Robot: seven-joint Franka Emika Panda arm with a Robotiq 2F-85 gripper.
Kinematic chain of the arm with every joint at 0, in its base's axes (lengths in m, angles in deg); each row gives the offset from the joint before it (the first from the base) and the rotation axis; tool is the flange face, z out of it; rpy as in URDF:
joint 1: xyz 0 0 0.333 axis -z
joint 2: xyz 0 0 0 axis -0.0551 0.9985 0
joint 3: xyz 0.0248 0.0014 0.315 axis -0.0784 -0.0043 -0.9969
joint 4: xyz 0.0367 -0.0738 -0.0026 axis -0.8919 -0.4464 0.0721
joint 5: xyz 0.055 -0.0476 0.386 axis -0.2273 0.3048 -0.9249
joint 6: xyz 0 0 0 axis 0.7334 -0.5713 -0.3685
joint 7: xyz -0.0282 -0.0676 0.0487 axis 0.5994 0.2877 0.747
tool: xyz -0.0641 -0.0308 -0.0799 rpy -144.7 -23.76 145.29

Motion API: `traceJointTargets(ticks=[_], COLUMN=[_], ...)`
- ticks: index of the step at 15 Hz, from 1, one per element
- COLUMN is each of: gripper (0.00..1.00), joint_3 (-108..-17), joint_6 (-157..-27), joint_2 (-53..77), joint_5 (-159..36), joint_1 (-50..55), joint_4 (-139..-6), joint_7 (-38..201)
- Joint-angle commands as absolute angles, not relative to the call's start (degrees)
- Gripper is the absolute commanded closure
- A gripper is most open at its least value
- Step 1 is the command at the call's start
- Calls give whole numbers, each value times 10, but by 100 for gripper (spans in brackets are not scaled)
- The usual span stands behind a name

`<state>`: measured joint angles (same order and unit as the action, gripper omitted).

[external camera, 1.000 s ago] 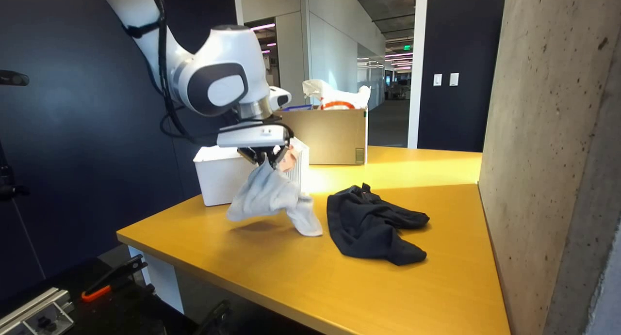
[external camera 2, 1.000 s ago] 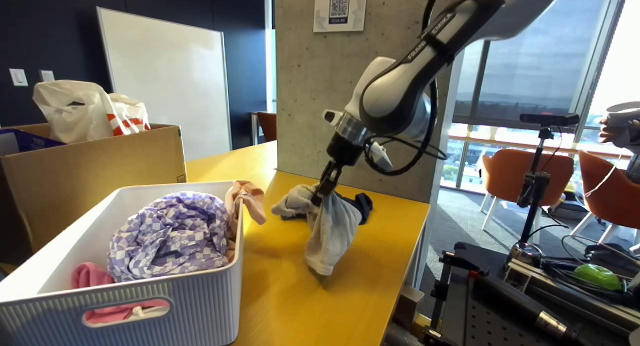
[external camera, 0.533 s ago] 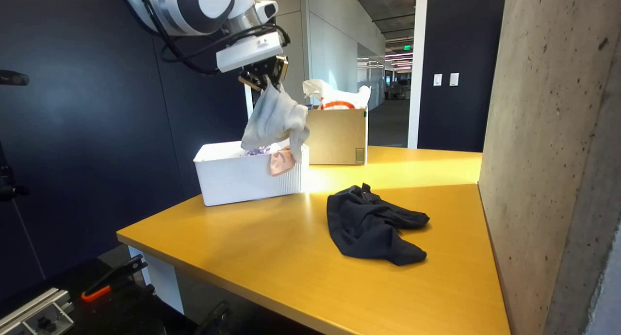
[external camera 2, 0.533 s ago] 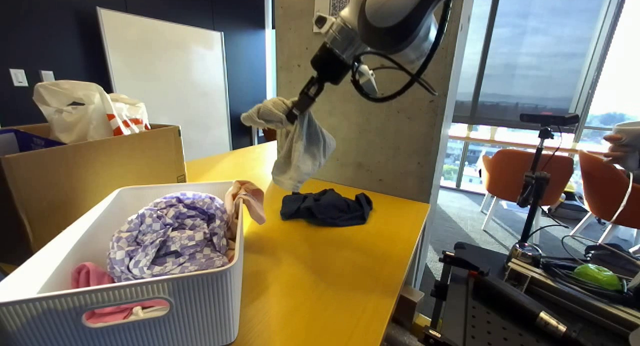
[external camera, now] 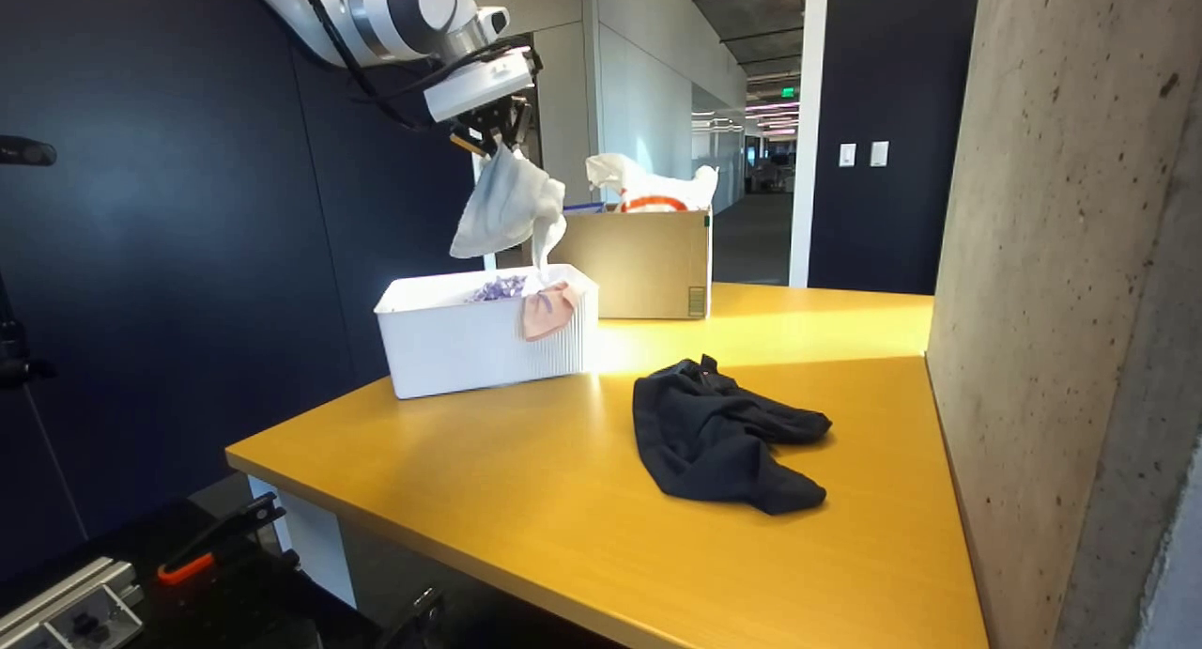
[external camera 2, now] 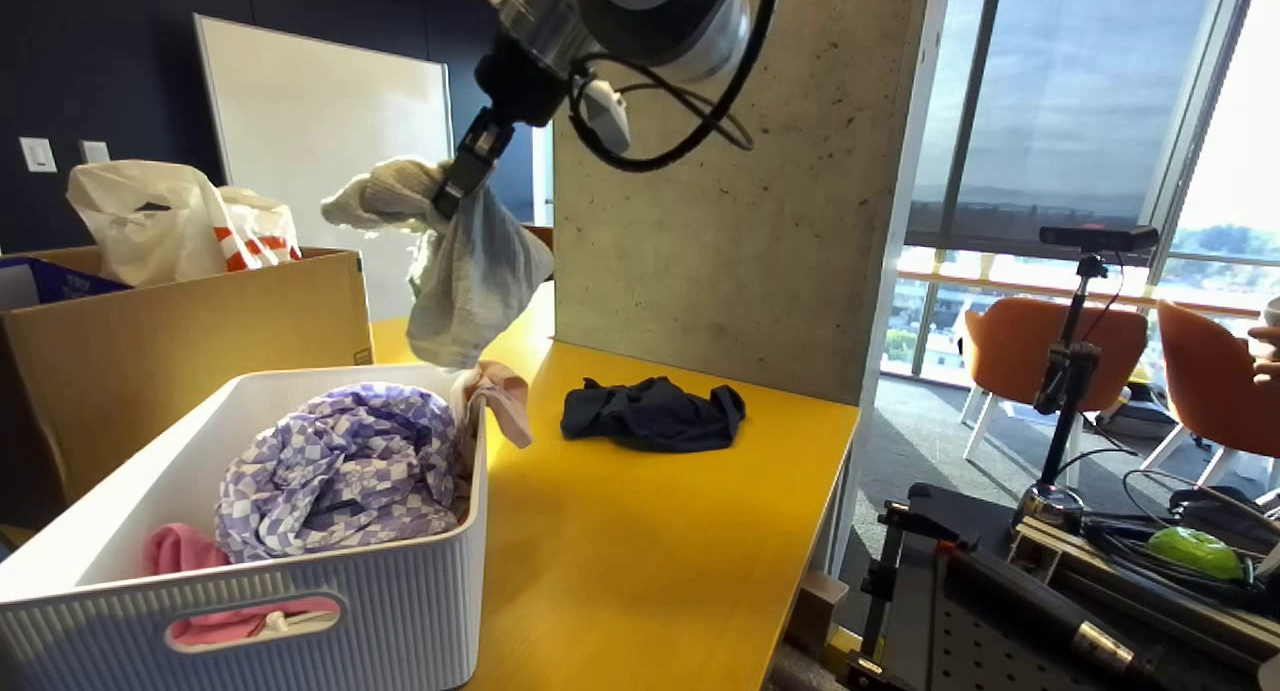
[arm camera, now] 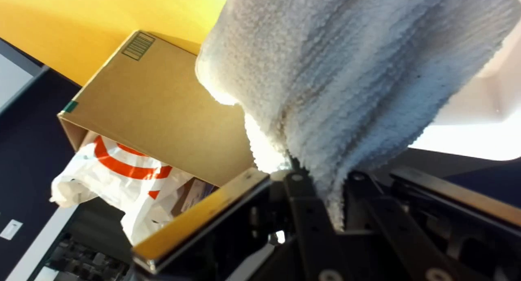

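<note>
Hanging pale cloth (external camera 2: pixel 478 281), long axis near vertical, wide end down, tool (external camera 2: pixel 452 197) nearly closed, pinching it

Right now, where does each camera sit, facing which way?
In an exterior view: set apart from the robot arm, which shows upper left; across the yellow table from the white bin, facing a corridor.
In an exterior view: also apart, close to the white bin, facing a concrete column and windows; robot arm at top.
Wrist view: on the robot arm, looking along the gripper at the pale terry cloth it pinches; cardboard box beyond.
Both exterior views share the robot arm, gripper, pale terry cloth, white bin and dark garment.
</note>
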<state>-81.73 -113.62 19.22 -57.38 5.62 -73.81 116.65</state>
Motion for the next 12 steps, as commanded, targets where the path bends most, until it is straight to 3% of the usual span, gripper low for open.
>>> traceJointTargets(ticks=[1,2,3,4,6,12], gripper=[96,96,86,60,54,10], joint_3=[-799,-799,-805,-802,-803,-790], joint_6=[-1094,-1082,-1072,-1064,-1062,-1085], joint_2=[318,344,367,381,394,337], joint_5=[-570,-573,-567,-571,-568,-563], joint_1=[22,19,23,19,19,6], joint_4=[-596,-568,-546,-533,-526,-603], joint_7=[1185,1191,1198,1212,1231,1230])
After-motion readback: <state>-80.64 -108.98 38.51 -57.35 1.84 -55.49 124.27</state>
